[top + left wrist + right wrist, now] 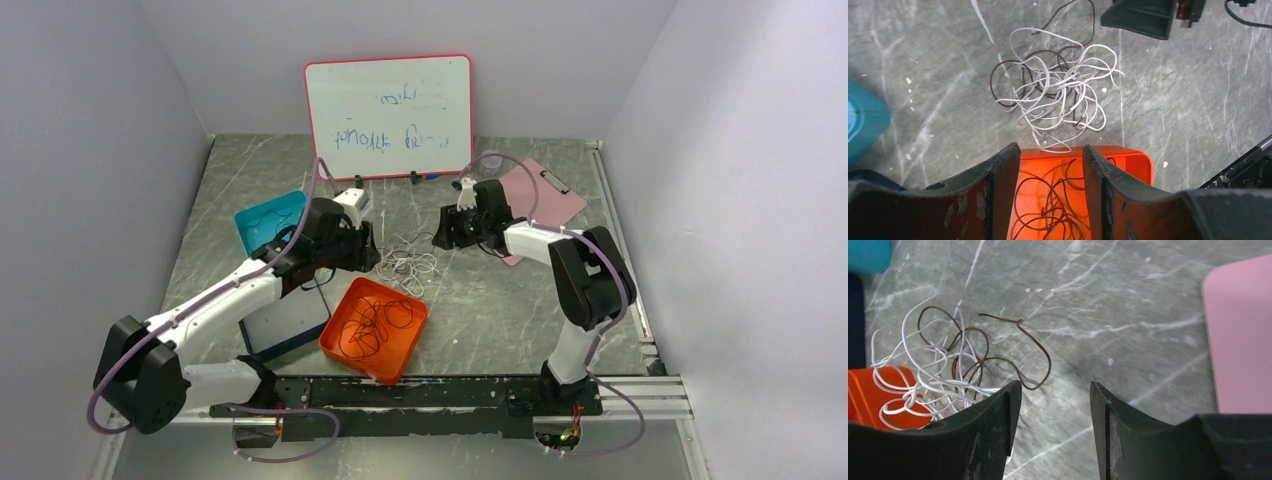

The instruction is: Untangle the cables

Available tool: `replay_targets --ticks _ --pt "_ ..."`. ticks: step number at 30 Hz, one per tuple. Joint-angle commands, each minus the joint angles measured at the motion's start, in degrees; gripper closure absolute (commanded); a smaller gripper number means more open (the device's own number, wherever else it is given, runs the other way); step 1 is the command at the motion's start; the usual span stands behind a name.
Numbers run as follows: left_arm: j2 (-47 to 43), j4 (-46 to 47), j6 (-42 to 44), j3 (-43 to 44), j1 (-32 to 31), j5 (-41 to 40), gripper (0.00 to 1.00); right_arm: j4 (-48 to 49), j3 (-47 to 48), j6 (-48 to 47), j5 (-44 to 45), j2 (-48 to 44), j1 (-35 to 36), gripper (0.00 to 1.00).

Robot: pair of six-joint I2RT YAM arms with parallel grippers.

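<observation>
A tangle of thin white and dark brown cables (410,264) lies on the table between the arms; it shows in the left wrist view (1053,90) and the right wrist view (943,365). One white loop touches the rim of the orange tray (372,330), which holds loose black cables (375,322) (1058,205). My left gripper (365,250) (1050,150) is open and empty, above the tray's far rim, just left of the tangle. My right gripper (445,235) (1055,385) is open and empty, just right of the tangle.
A teal tray (268,222) holding a thin cord stands at the back left. A dark blue tray (283,325) sits left of the orange one. A pink clipboard (535,195) lies at the back right. A whiteboard (388,115) leans on the back wall.
</observation>
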Motion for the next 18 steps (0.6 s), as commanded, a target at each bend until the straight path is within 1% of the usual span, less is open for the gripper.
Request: replay_targets --ticks 1,4,8,9,10,14,16,18 --pt "3.08 2.58 -1.25 3.18 -2.34 -0.93 0.45 6.63 2.24 -0.65 -12.01 4.41 -1.54 0.44" --pt "6.25 2.87 -0.76 4.65 -3.58 -1.26 0.44 7.71 4.57 -0.38 -14.54 7.3 -1.72 0.45" --pt "10.17 2.79 -0.28 6.36 -4.99 -2.61 0.41 8.62 5.77 -0.04 -15.11 9.56 -1.7 0.47" --pt "11.09 2.77 -0.28 6.72 -5.17 -2.95 0.4 8.71 6.05 -0.06 -15.16 10.15 -1.71 0.48" --pt "12.0 2.77 1.53 7.12 -5.28 -3.17 0.39 8.8 6.22 -0.06 -15.21 10.66 -1.72 0.5" --pt "15.8 2.35 2.84 8.81 -6.04 -4.67 0.35 9.67 6.34 0.21 -15.1 12.09 -1.71 0.63" --pt "17.4 1.67 3.23 9.71 -6.63 -6.21 0.33 10.76 5.65 0.7 -14.42 12.0 -1.72 0.72" --pt "18.86 1.0 3.49 10.38 -6.98 -7.23 0.31 11.57 5.03 1.01 -14.21 11.62 -1.71 0.84"
